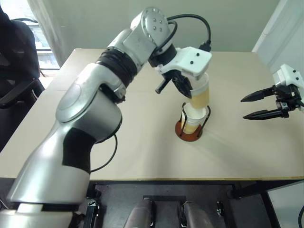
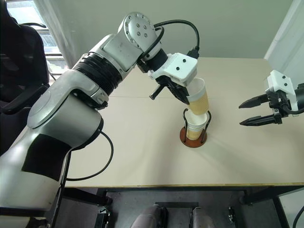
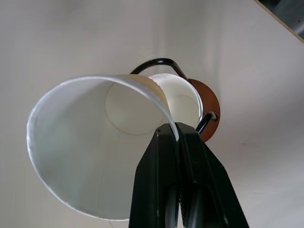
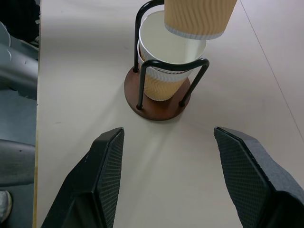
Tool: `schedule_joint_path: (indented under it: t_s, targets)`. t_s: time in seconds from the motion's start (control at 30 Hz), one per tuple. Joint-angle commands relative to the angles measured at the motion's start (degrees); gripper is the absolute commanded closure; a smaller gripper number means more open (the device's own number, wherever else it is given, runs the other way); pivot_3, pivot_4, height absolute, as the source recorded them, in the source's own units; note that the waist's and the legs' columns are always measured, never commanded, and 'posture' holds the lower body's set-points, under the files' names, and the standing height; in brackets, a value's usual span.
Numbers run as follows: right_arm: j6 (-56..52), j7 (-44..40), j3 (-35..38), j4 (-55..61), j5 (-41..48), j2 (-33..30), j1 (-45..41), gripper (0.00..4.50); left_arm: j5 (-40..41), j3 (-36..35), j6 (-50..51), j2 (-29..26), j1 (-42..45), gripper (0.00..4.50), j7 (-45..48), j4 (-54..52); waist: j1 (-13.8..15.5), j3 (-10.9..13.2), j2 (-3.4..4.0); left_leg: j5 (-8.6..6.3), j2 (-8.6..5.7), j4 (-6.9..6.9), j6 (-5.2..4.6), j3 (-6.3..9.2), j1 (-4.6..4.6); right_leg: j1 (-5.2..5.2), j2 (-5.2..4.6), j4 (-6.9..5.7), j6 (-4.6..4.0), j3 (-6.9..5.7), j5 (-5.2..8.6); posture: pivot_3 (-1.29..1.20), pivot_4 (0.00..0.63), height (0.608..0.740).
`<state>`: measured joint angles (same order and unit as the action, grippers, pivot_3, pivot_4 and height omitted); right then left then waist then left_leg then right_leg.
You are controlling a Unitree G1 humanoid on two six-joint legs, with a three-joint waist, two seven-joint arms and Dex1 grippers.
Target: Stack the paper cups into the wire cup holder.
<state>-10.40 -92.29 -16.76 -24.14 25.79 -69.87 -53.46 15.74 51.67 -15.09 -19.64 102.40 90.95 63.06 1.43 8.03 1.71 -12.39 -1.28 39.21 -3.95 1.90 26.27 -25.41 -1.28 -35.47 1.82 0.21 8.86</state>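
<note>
A tan ribbed paper cup (image 1: pixel 201 95) hangs tilted over the wire cup holder (image 1: pixel 189 135), and my left gripper (image 1: pixel 183 88) is shut on its white rim. In the left wrist view the black fingers (image 3: pixel 176 156) pinch the cup's wall (image 3: pixel 85 156). The held cup's bottom (image 4: pixel 199 19) sits just above the mouth of the cup (image 4: pixel 164 88) standing in the holder between the black wire loops. A second rim below that mouth suggests two nested cups. My right gripper (image 1: pixel 243 108) hovers open to the right of the holder, nothing between its fingers.
The beige table (image 1: pixel 142 156) carries the holder near its middle, with its front edge close to me. A black chair (image 1: pixel 16 52) stands beyond the table's left side. A white wall panel (image 1: pixel 280 28) rises at the far right.
</note>
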Motion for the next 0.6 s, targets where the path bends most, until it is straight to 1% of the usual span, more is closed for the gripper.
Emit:
schedule_joint_path:
  t_s: [0.03, 0.43, 0.6]
  targets:
    - [-0.21, -0.21, 2.97, 1.59, 1.42, -1.41, -0.2, 1.46, -0.92, -2.0, -1.16, 0.47, 0.84, 4.44, 1.55, 0.55, 0.02, 0.0, 0.0, 0.0, 0.0, 0.0, 0.0, 0.0, 0.0, 0.0, 0.0, 0.0, 0.01, 0.0, -0.01, 0.0, 0.15, 0.74]
    - [-0.96, -0.21, 3.86, 2.53, 1.3, -1.4, 0.19, 1.46, -3.93, -4.89, -2.85, 2.12, 0.51, 4.44, 1.55, 2.35, 0.03, 0.0, 0.0, 0.01, 0.0, 0.01, -0.02, 0.0, 0.0, 0.02, 0.0, 0.01, 0.02, 0.0, -0.01, 0.0, 0.15, 0.74]
    - [-1.02, -0.21, 4.15, 2.69, 1.15, -1.44, 0.38, 1.46, -4.8, -4.72, -3.12, 2.04, 0.38, 4.44, 1.55, 2.24, 0.03, 0.0, 0.0, 0.01, 0.0, 0.01, -0.02, 0.0, -0.01, 0.02, 0.0, 0.01, 0.02, 0.0, -0.01, 0.0, 0.15, 0.74]
